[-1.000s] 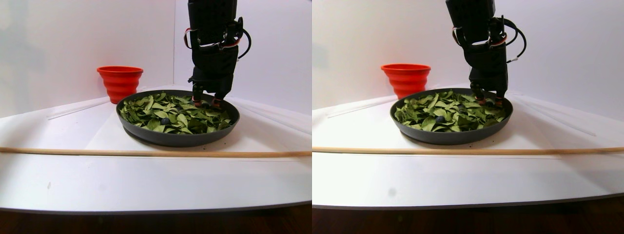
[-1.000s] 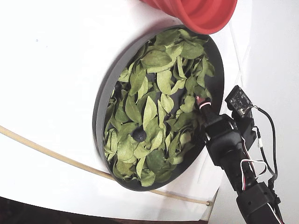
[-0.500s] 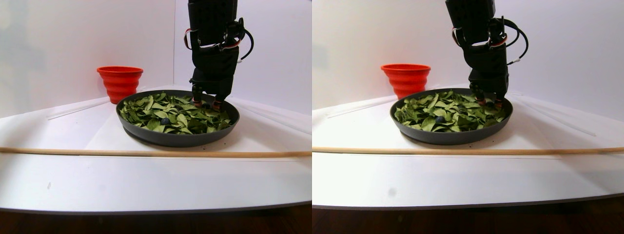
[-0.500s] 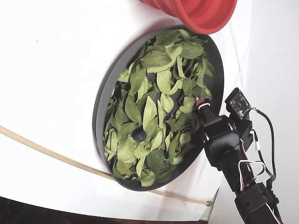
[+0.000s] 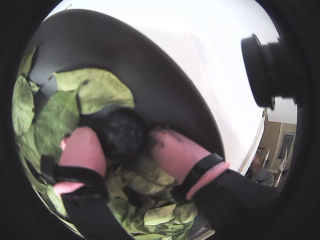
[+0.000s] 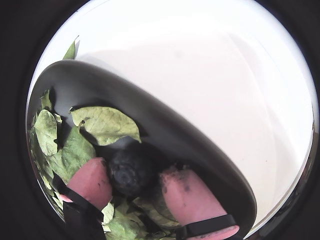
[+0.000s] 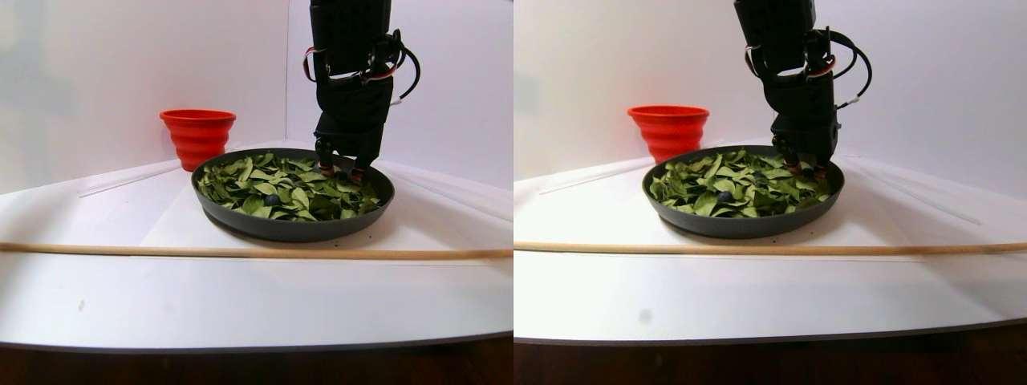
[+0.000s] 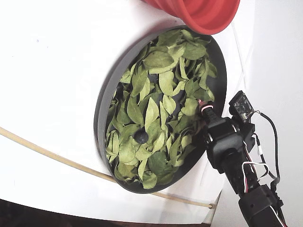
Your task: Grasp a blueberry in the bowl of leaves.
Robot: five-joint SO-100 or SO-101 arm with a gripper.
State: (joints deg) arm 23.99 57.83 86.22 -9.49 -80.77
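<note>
The bowl of leaves [image 8: 102, 109] is a wide dark-grey dish full of small green leaves; it also shows in the stereo pair view [image 7: 289, 228] and in both wrist views [image 5: 150, 65] [image 6: 165, 120]. My gripper [image 5: 121, 134] [image 6: 134, 169] is down among the leaves near the dish's rim [image 7: 338, 170] [image 8: 201, 106]. Its pink fingertips [image 5: 82, 145] straddle a dark blueberry [image 5: 122, 131] [image 6: 130, 170]. The left pad touches the berry; a thin dark gap shows at the right pad [image 6: 182, 192]. Another blueberry [image 8: 141, 137] [image 7: 272, 199] lies on the leaves away from the gripper.
A red-orange ribbed bowl [image 7: 197, 132] [image 8: 208, 14] stands behind the dish. A thin wooden stick [image 7: 241, 252] [image 8: 47, 153] lies across the white table in front of the dish. A second camera [image 5: 265, 70] juts out beside the gripper. White walls stand close behind.
</note>
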